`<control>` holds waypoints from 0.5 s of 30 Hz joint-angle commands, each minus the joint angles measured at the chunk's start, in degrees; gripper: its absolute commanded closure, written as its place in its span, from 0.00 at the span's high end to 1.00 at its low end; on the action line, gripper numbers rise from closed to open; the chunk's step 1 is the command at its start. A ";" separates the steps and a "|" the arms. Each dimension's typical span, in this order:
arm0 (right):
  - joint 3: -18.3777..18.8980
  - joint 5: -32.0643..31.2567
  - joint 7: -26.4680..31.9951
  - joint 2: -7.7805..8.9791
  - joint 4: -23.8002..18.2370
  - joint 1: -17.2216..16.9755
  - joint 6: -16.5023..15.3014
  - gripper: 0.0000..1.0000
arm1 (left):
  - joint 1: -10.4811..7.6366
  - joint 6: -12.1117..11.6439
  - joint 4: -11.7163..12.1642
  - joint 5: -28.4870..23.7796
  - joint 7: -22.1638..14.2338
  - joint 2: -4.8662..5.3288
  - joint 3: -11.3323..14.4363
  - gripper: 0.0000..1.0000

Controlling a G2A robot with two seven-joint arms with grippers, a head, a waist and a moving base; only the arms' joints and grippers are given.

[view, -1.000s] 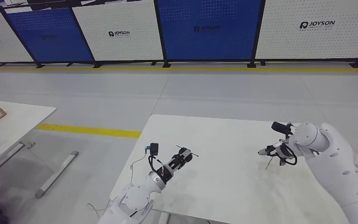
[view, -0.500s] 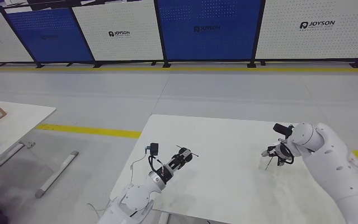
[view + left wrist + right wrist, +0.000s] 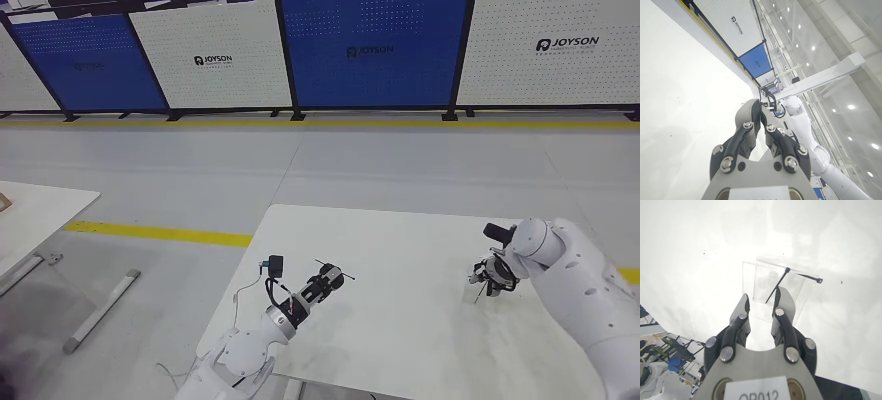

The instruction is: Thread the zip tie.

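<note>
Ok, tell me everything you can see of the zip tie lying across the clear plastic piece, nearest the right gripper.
The zip tie is a thin, straight black strap, plastic by its look, with a small square head and a tapered tail. Unthreaded, it lies slantwise across the clear plastic piece, head at the far edge, tail toward the open right gripper, beside one finger; whether they touch is unclear.

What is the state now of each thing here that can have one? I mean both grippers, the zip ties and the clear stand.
left gripper: shut on the held zip tie.
held zip tie: straight, not looped.
right gripper: open, holding nothing.
clear stand: upright on the table.
leaning zip tie: tilted against the clear stand, straight, not looped.
second zip tie: straight along the stand's edge, not looped.
</note>
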 commanded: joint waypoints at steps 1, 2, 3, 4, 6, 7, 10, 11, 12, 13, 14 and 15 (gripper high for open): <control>-0.14 -0.16 0.07 -0.24 0.61 0.18 0.00 0.32 | 0.00 0.00 0.00 0.00 0.00 0.00 0.00 0.00; -0.19 -0.21 -0.02 -0.40 0.98 0.26 0.00 0.30 | 0.00 0.00 0.00 0.00 0.00 0.00 0.00 0.00; -0.20 -0.25 -0.07 -0.49 1.26 0.31 0.00 0.29 | 0.00 0.00 0.00 0.00 0.00 0.00 0.00 0.00; -0.18 -0.27 -0.08 -0.56 1.48 0.37 0.00 0.31 | 0.00 0.00 0.00 0.00 0.00 0.00 0.00 0.00; -0.10 -0.32 -0.05 -0.66 1.86 0.45 0.00 0.31 | 0.00 0.00 0.00 0.00 0.00 0.00 0.00 0.00; -0.07 -0.37 -0.04 -0.69 1.95 0.47 0.00 0.31 | 0.00 0.00 0.00 0.00 0.00 0.00 0.00 0.00; -0.08 -0.63 -0.08 -0.89 2.44 0.40 0.00 0.32 | 0.00 0.00 0.00 0.00 0.00 0.00 0.00 0.00; -0.10 -0.70 -0.24 -1.01 2.75 0.41 0.00 0.31 | 0.00 0.00 0.00 0.00 0.00 0.00 0.00 0.00; -0.12 -0.64 -0.30 -1.20 3.06 0.45 0.00 0.31 | 0.00 0.00 0.00 0.00 0.00 0.00 0.00 0.00; -0.16 -0.61 -0.29 -1.35 3.34 0.51 0.00 0.30 | 0.00 0.00 0.00 0.00 0.00 0.00 0.00 0.00; -0.19 -0.60 -0.34 -1.51 3.73 0.62 0.00 0.30 | 0.00 0.00 0.00 0.00 0.00 0.00 0.00 0.00; -0.24 -0.56 -0.40 -1.73 4.26 0.79 0.00 0.31 | 0.00 0.00 0.00 0.00 0.00 0.00 0.00 0.00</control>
